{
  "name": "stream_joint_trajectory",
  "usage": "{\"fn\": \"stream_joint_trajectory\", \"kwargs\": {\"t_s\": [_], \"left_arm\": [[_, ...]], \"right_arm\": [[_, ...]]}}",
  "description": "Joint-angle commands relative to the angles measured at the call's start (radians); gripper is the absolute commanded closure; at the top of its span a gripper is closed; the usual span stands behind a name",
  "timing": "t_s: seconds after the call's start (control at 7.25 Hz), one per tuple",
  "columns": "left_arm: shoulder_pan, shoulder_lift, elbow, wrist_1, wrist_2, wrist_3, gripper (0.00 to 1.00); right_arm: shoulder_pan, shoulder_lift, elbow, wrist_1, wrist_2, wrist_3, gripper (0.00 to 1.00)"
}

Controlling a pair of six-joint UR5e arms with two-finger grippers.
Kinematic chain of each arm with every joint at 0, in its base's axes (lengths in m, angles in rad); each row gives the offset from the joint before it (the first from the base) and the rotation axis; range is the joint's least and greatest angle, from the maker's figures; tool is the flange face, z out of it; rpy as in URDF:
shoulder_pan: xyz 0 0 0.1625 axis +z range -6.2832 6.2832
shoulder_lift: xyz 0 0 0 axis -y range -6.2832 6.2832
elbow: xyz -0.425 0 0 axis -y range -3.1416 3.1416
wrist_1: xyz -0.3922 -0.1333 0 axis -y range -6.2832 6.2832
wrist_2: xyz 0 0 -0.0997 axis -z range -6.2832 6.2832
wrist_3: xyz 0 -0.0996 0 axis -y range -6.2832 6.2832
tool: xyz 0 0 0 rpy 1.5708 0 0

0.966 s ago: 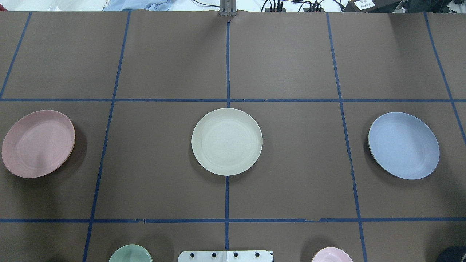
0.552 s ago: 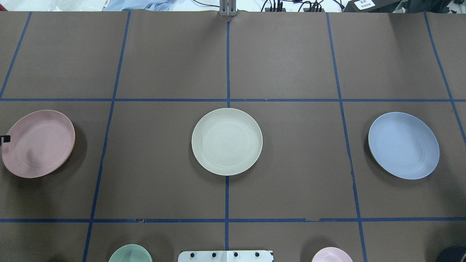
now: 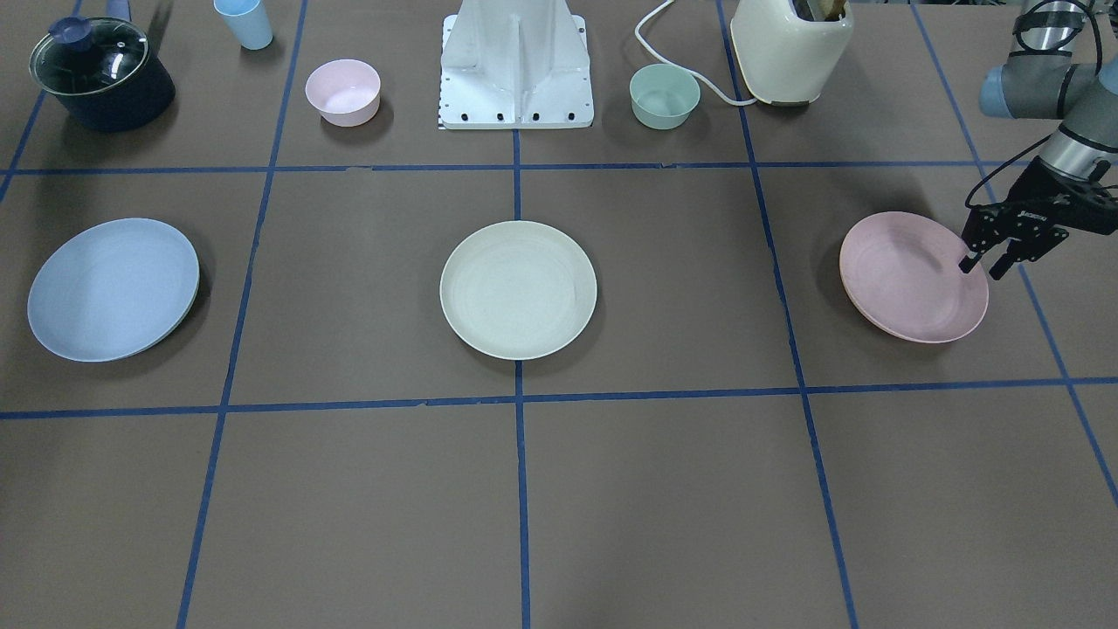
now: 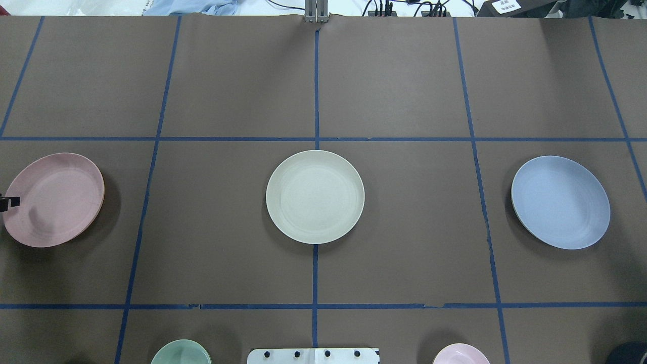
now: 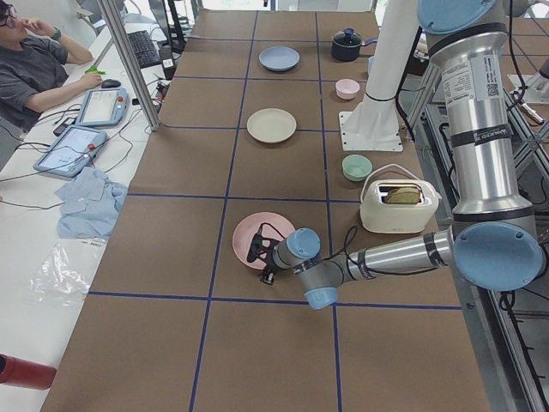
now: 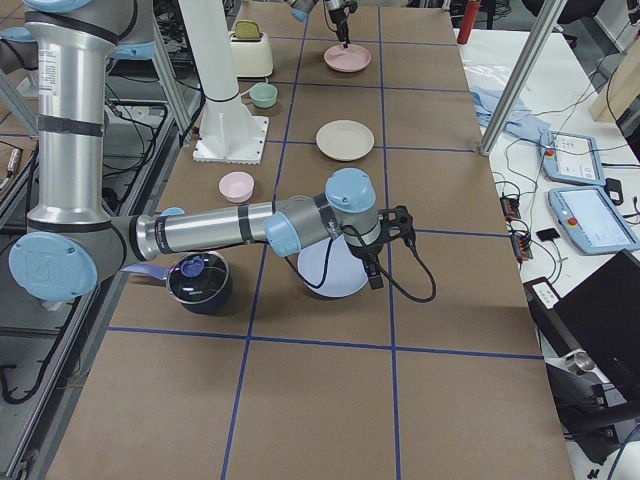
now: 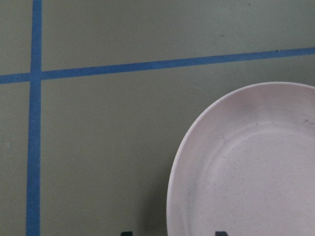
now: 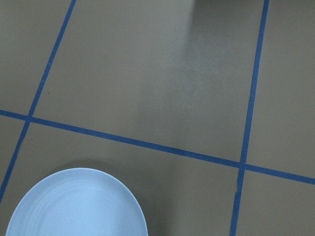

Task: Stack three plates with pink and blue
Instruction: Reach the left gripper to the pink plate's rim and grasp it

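At the right edge of the front-facing view, the left gripper [image 3: 985,264] hovers, fingers [image 3: 999,265] apart, at the pink plate [image 3: 908,278], with nothing stacked yet: cream plate [image 3: 518,289] at centre, blue plate [image 3: 112,288] far left, and the right gripper [image 6: 375,276] out of frame, its fingers open.

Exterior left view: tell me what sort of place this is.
Probably a robotics lab: the left arm reaches over a table taped into a blue grid, and an operator sits alongside with teach pendants.
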Motion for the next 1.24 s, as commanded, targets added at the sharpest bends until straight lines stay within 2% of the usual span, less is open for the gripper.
{"fn": "stream_joint_trajectory", "kwargs": {"t_s": [0.0,0.14,0.41,0.55,0.69,0.83,0.97,1.1], "left_arm": [[0.011,0.000,0.001,-0.005,0.001,0.000,0.88],[0.011,-0.002,-0.005,-0.013,-0.001,0.000,1.00],[0.009,-0.009,-0.054,-0.007,-0.049,-0.003,1.00],[-0.004,-0.008,-0.088,-0.004,-0.129,-0.003,1.00],[-0.038,-0.012,-0.113,0.019,-0.148,-0.005,1.00],[-0.052,-0.054,-0.183,0.136,-0.154,-0.005,1.00],[-0.055,-0.080,-0.296,0.288,-0.154,-0.008,1.00],[-0.054,-0.133,-0.415,0.485,-0.153,-0.041,1.00]], "right_arm": [[0.000,-0.002,0.000,0.000,0.000,0.000,0.00],[0.000,-0.002,0.000,0.000,0.000,0.000,0.00],[0.000,-0.002,0.000,-0.002,0.000,0.000,0.00],[0.000,-0.002,0.000,-0.002,0.000,0.000,0.00],[0.000,-0.002,0.000,-0.002,0.004,0.002,0.00],[0.000,-0.002,0.000,-0.002,0.005,0.000,0.00],[0.000,-0.002,0.000,-0.002,0.005,0.002,0.00],[0.000,-0.002,0.000,-0.002,0.005,0.002,0.00]]}}
